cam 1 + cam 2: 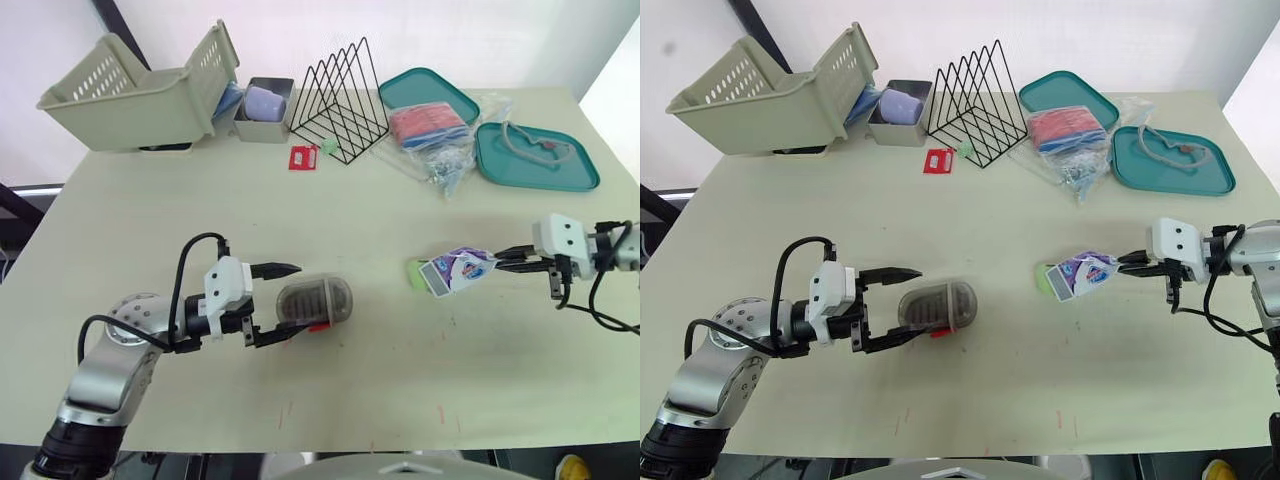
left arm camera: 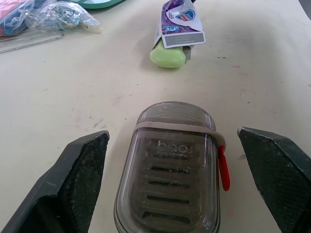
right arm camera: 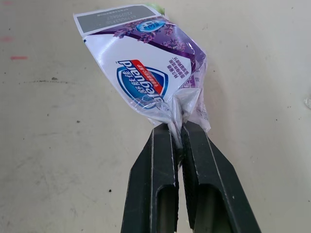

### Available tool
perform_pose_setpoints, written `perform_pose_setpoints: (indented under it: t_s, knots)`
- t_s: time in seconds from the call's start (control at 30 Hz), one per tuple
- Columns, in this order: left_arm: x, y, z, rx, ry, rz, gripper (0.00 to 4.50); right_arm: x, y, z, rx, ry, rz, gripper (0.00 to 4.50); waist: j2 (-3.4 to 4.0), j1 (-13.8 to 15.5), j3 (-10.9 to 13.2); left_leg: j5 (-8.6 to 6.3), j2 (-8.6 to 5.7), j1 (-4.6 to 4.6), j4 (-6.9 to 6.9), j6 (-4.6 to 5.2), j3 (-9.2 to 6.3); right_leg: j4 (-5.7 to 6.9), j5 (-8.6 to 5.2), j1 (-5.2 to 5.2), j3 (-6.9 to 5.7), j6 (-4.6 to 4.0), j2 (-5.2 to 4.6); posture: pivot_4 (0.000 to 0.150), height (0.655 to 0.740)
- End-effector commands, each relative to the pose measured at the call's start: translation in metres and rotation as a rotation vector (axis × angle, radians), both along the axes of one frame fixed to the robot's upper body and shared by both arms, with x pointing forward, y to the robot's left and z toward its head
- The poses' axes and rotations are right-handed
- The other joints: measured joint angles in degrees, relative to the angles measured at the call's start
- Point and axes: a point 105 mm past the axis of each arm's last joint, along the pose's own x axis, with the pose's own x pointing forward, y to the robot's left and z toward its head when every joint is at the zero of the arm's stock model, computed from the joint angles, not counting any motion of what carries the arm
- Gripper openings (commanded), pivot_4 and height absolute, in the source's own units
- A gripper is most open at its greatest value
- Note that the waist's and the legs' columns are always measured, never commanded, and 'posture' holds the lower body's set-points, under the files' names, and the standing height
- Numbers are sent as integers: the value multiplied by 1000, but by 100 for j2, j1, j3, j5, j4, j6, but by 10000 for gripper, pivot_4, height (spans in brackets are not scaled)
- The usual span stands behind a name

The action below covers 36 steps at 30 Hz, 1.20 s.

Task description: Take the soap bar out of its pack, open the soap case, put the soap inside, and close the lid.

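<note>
A grey translucent soap case point(image 1: 314, 301) with a red latch lies closed on the table, left of centre. My left gripper point(image 1: 283, 300) is open, one finger on each side of the case's near end, not touching it. The purple-and-white soap pack point(image 1: 457, 270) is pinched at its crimped end by my right gripper point(image 1: 503, 263), which is shut on it. A pale green soap bar point(image 2: 168, 57) pokes out of the pack's open far end and rests on the table.
Along the table's far side stand a beige basket point(image 1: 140, 95), a small grey tub point(image 1: 264, 110), a black wire rack point(image 1: 340, 100), two teal lids point(image 1: 535, 155), a bag of small items point(image 1: 435, 135) and a red card point(image 1: 302, 158).
</note>
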Motion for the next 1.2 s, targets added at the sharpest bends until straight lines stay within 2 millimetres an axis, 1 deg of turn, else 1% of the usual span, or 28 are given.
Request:
perform_pose_setpoints:
  t_s: [0.03, 0.23, 0.37, 0.43, 0.57, 0.63, 0.7, 0.77, 0.87, 0.93, 1.03, 1.2]
  knots:
    - [0, -2, 4, 7, -20, -21, 45000, 1, -11, 16, -43, -56, 2, 243, 0, 3, 0, 0, 0, 0, 0, 0, 0, 0, 0, 0, 0, 0, 0, 1500, 7400]
    - [1, -3, 5, 11, -22, -31, 45000, 4, -32, 27, -88, -90, -35, 243, 0, -2, 0, 0, 0, 0, 0, 0, 1, 0, 0, 0, 1, 0, 0, 1500, 7400]
    - [1, -3, 5, 14, -23, -33, 45000, 3, -51, 35, -122, -94, -69, 243, 2, -3, 1, 0, 0, 0, 0, 0, 2, 0, 0, 0, 1, 0, -1, 1500, 7400]
    - [2, -2, 6, 14, -23, -32, 45000, 2, -55, 39, -129, -95, -74, 243, 2, -6, 1, 0, 0, 0, 0, 0, 3, 0, 0, 0, 1, 0, -2, 1500, 7400]
    - [3, -2, 6, 14, -23, -31, 45000, 2, -56, 43, -114, -96, -68, 243, 2, -18, 1, 0, 0, 2, 0, 0, 1, 1, 0, 0, 1, -1, 0, 1500, 7400]
    - [3, -2, 6, 13, -23, -31, 45000, 2, -64, 44, -125, -99, -93, 243, 2, -19, 1, 0, 1, 2, 0, 0, 2, 1, 0, 0, 1, -1, -1, 1500, 7400]
    - [3, -2, 5, 12, -23, -30, 45000, -2, -74, 46, -151, -99, -90, 243, 4, -19, 2, 0, 0, 2, 0, 0, 5, 0, 0, 0, 3, -1, -2, 1500, 7400]
    - [4, -2, 5, 11, -23, -28, 45000, -3, -77, 47, -158, -106, -87, 243, 5, -5, 3, 0, 0, 2, 0, 0, 5, 0, 0, 0, 3, -1, -2, 1500, 7400]
    - [4, -2, 5, 11, -23, -27, 45000, 0, -79, 51, -160, -133, -87, 243, 6, -19, 3, 0, 0, 2, 0, 0, 6, 0, 0, 0, 4, -1, -3, 1500, 7400]
    - [4, -2, 5, 13, -23, -27, 45000, 1, -76, 54, -152, -152, -58, 243, 7, -27, 3, 0, 0, 4, 0, 0, 6, 1, 0, 0, 4, -1, -2, 1500, 7400]
    - [4, -2, 5, 13, -25, -27, 45000, 3, -60, 56, -85, -147, -19, 243, 10, -29, 4, 0, 1, 5, -1, 0, 6, 2, 0, 0, 5, -1, -2, 1500, 7400]
    - [4, -5, 5, 10, -27, -27, 45000, 0, -34, 47, -36, -104, 41, 243, 10, -19, 4, 0, 1, 3, -1, 0, 2, 2, 0, 0, 3, -1, -2, 1500, 7400]
